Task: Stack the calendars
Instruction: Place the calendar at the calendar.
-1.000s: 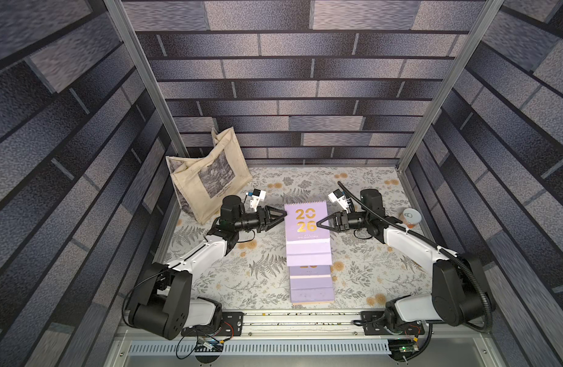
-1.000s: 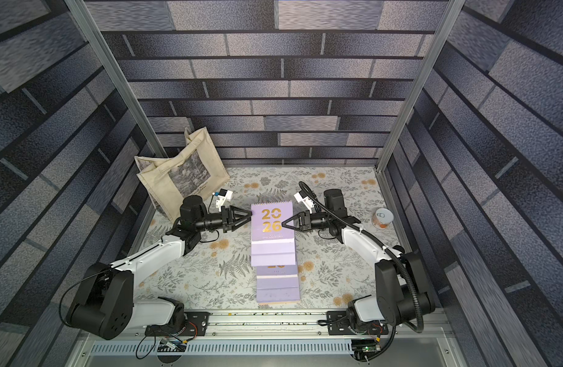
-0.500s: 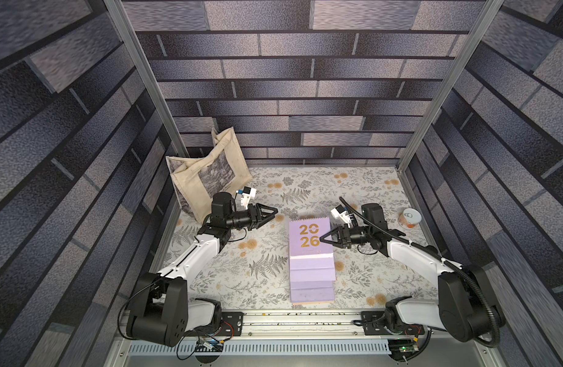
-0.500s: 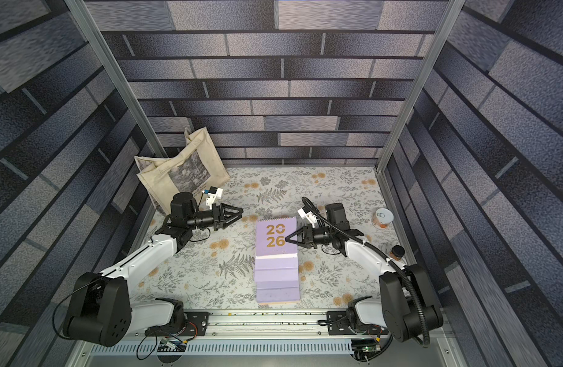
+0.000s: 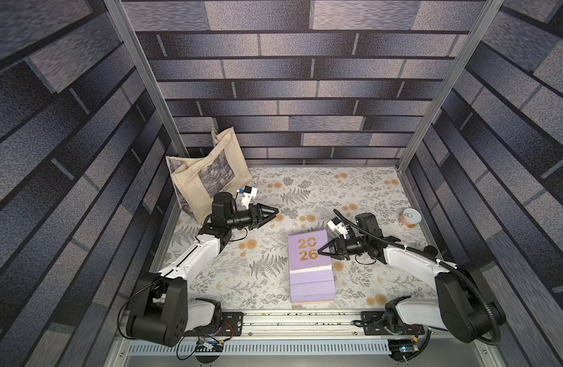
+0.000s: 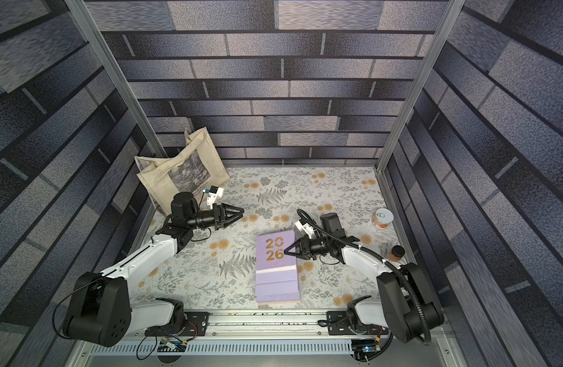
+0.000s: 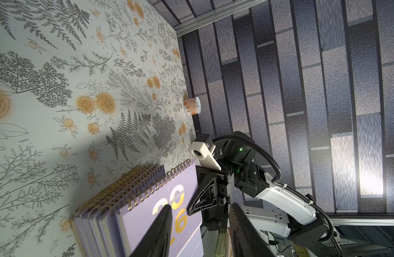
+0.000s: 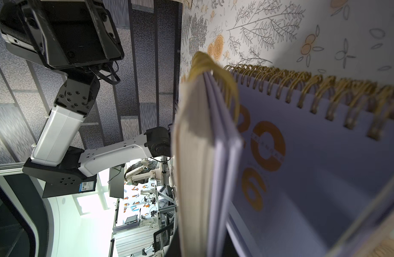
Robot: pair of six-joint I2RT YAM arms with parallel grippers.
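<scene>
Clenching the right edge of the top lilac calendar [image 5: 307,251], the right tool [image 5: 320,251] held it over the far end of the stack of calendars [image 5: 312,286] at the front middle of the floral tabletop [image 5: 305,197], while the left tool [image 5: 275,210] hung parted and empty near the canvas tote bag [image 5: 207,178].

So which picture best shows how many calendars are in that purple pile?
The left wrist view: the calendars show from the side, their gold spirals fanned apart. In both top views they show only covers from above; the right wrist view blurs them close up.
</scene>
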